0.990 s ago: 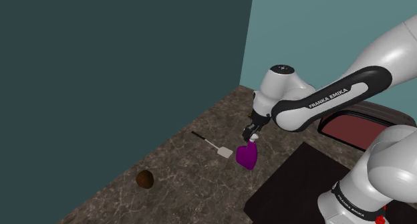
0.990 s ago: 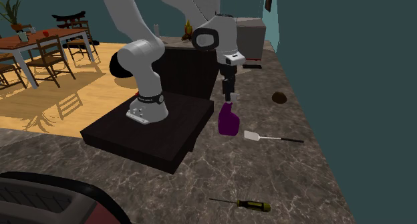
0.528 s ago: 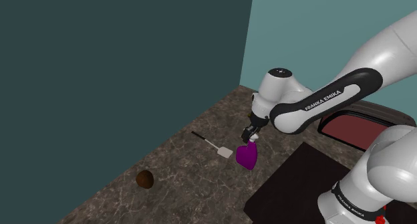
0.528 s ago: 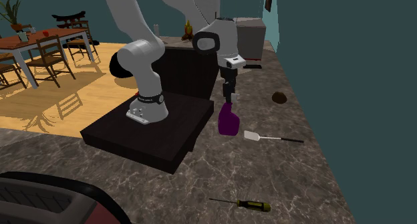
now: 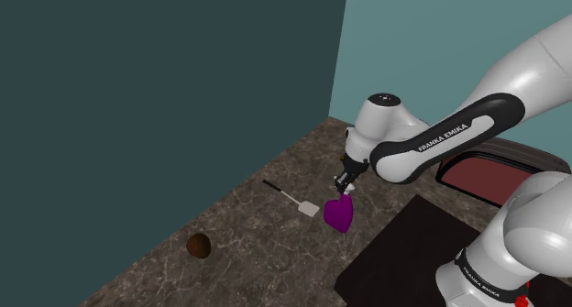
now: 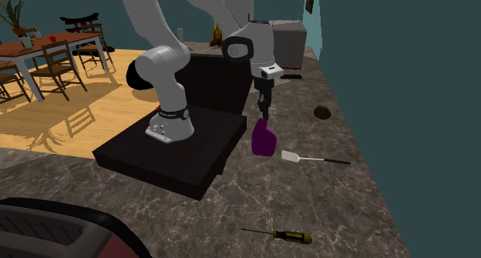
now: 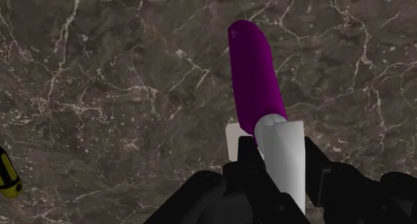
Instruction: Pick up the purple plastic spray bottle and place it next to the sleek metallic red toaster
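Note:
The purple spray bottle (image 5: 338, 213) stands upright on the dark marble counter, beside the black stand. Its purple body (image 7: 254, 75) and white sprayer head (image 7: 281, 156) show in the wrist view. My gripper (image 5: 345, 188) comes straight down onto the bottle (image 6: 264, 139) from above. The black fingers (image 7: 246, 152) clasp the white head from both sides, so my gripper (image 7: 277, 148) is shut on the bottle. The red toaster (image 5: 481, 177) sits at the shoulder view's right, behind my arm. It also lies in the near left corner of the second exterior view, toaster (image 6: 54, 229).
A white spatula (image 5: 307, 206) with a black handle lies just beside the bottle. A brown round object (image 5: 199, 246) rests farther along the counter. A yellow-handled screwdriver (image 6: 289, 236) lies toward the toaster. The black stand (image 6: 177, 152) borders the bottle. A teal wall runs along the counter.
The fingers have come together onto the bottle's white head; a second ago they stood apart around it. The arm and the bottle have hardly moved.

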